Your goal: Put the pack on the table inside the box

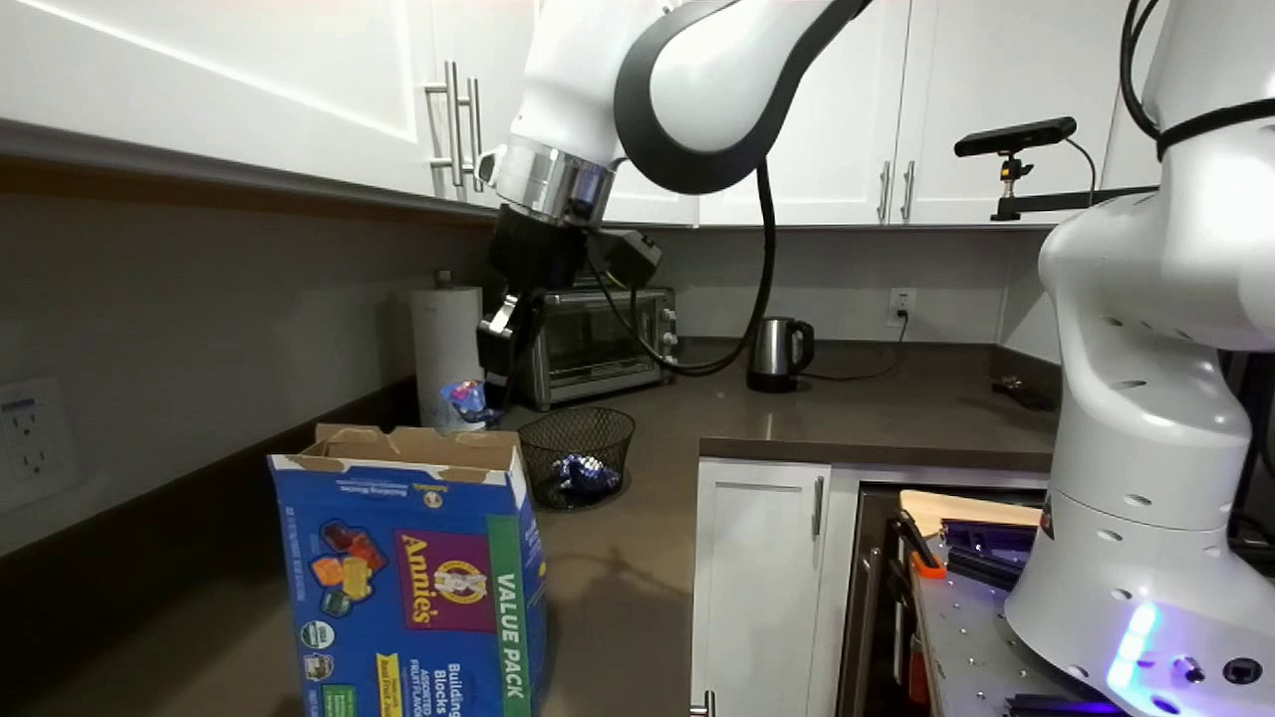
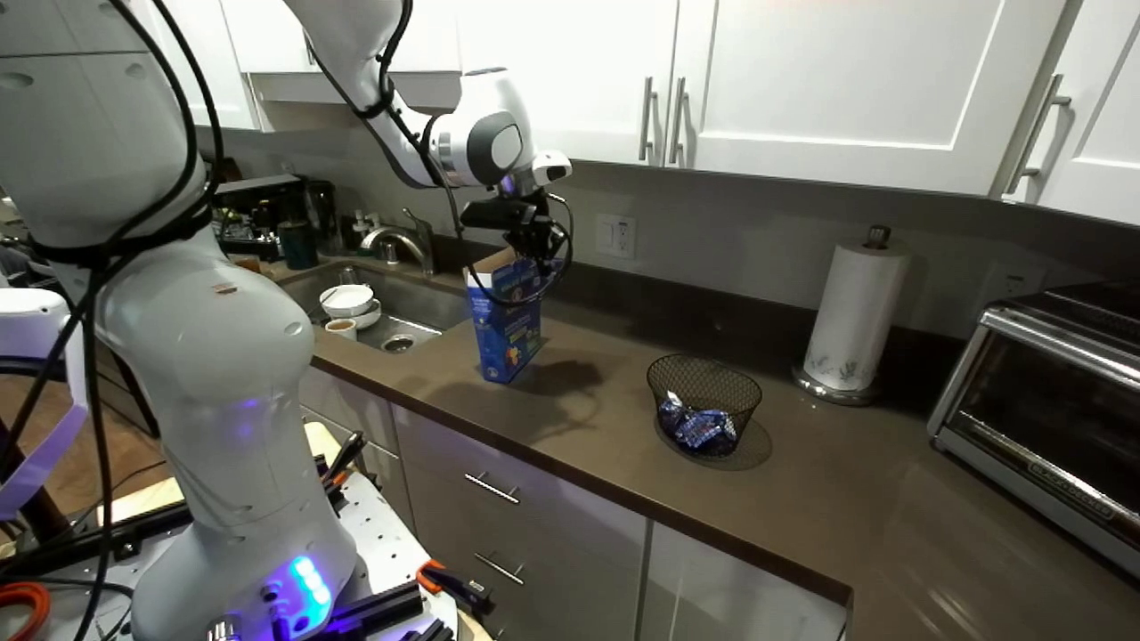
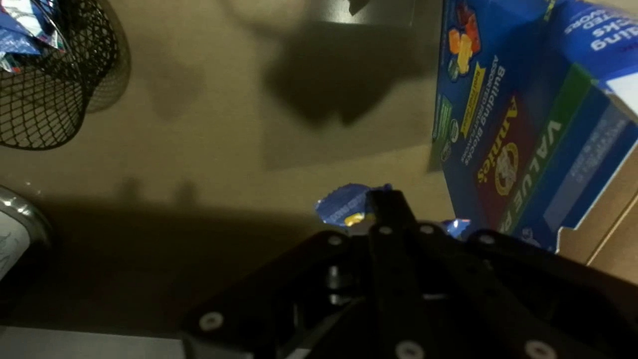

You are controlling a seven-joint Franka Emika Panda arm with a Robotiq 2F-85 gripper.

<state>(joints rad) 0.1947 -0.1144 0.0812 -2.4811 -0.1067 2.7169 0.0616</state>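
The pack (image 1: 464, 400) is a small shiny blue pouch. My gripper (image 1: 495, 380) is shut on it and holds it up off the table (image 1: 637, 578). In the wrist view the pack (image 3: 344, 205) sticks out on both sides of the dark fingertips (image 3: 386, 202). The box (image 1: 398, 568) is a blue carton standing upright with its brown top flaps open. In the wrist view the box (image 3: 498, 139) is to the right of the fingers. In an exterior view my gripper (image 2: 539, 249) overlaps the top of the box (image 2: 508, 334), and the pack is hidden there.
A black wire basket (image 2: 704, 378) with shiny blue packs (image 2: 699, 425) stands beside the box, also in the wrist view (image 3: 40, 119). A paper towel roll (image 2: 855, 312), a toaster oven (image 2: 1051, 401) and a kettle (image 1: 775, 349) stand on the counter. Cabinets (image 1: 229, 80) hang overhead.
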